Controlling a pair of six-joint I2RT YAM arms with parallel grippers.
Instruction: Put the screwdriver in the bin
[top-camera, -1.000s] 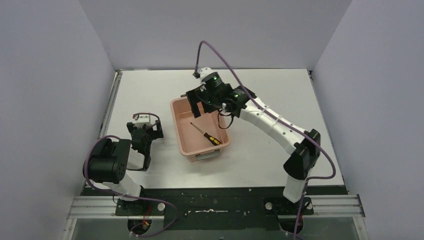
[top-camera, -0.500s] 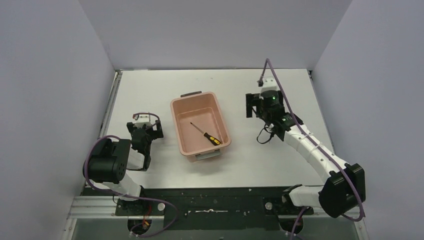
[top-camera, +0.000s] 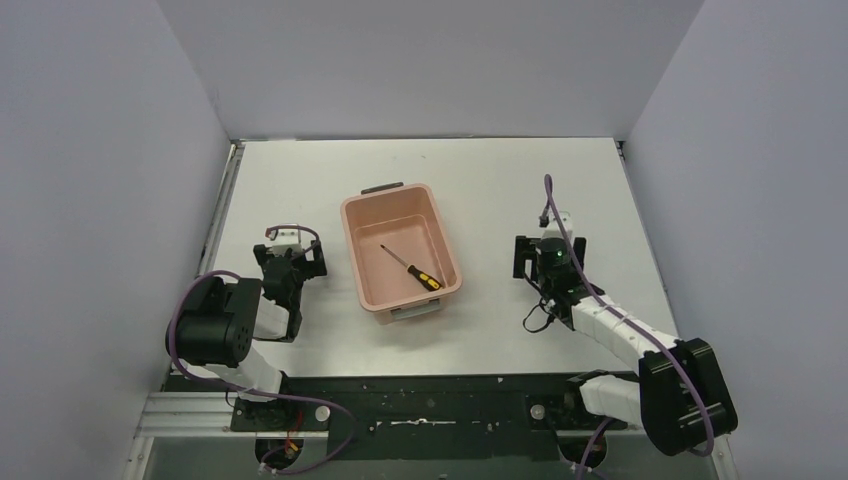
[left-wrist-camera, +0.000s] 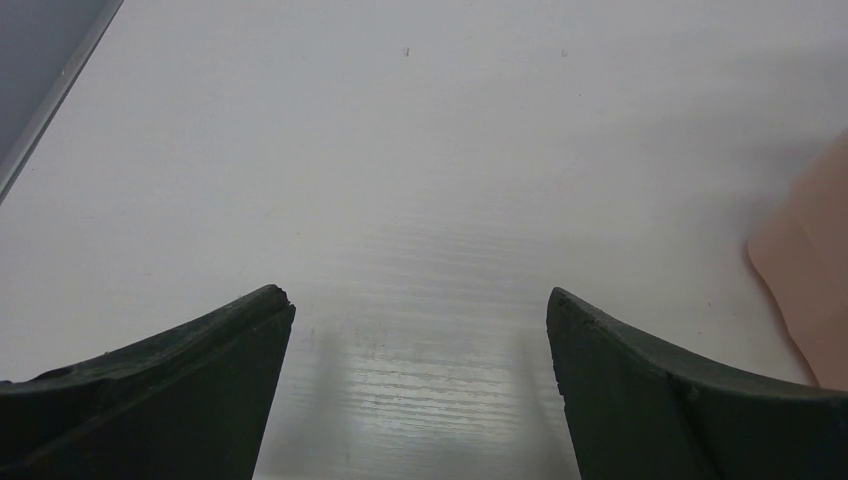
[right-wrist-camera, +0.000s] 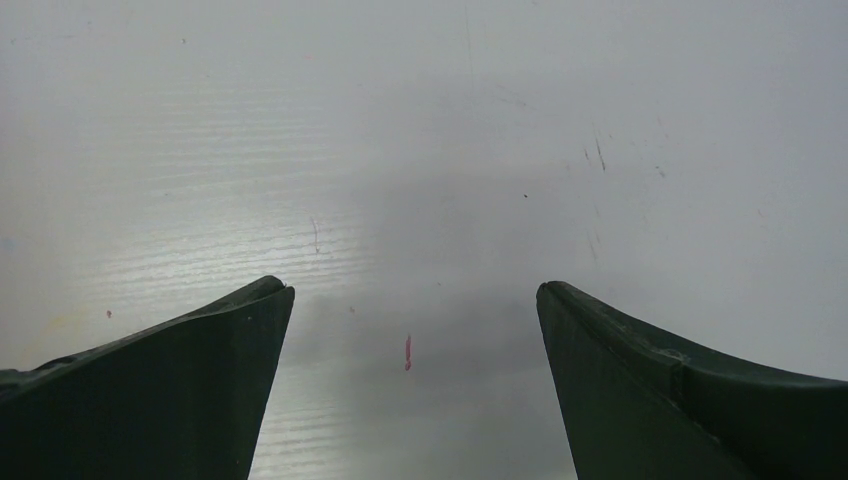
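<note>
The screwdriver (top-camera: 411, 268), with a thin dark shaft and a black-and-yellow handle, lies slantwise on the floor of the salmon-pink bin (top-camera: 354, 252) in the middle of the table. My left gripper (top-camera: 290, 260) is open and empty, low over the table left of the bin; a pink edge of the bin (left-wrist-camera: 812, 270) shows at the right of the left wrist view. My right gripper (top-camera: 533, 258) is open and empty over bare table right of the bin. Each wrist view shows two spread dark fingertips, the left gripper's (left-wrist-camera: 245, 330) and the right gripper's (right-wrist-camera: 240, 325), with only table between them.
Grey handles (top-camera: 382, 187) sit at the bin's short ends. White walls close the table at the left, back and right. A metal rail (top-camera: 225, 210) runs along the table's left edge. A small red mark (right-wrist-camera: 407, 352) is on the table under my right gripper.
My right arm has drawn back from above the bin's far end, swinging right and toward the near edge, and now sits folded low right of the bin. The screwdriver, bin and left arm have not moved.
</note>
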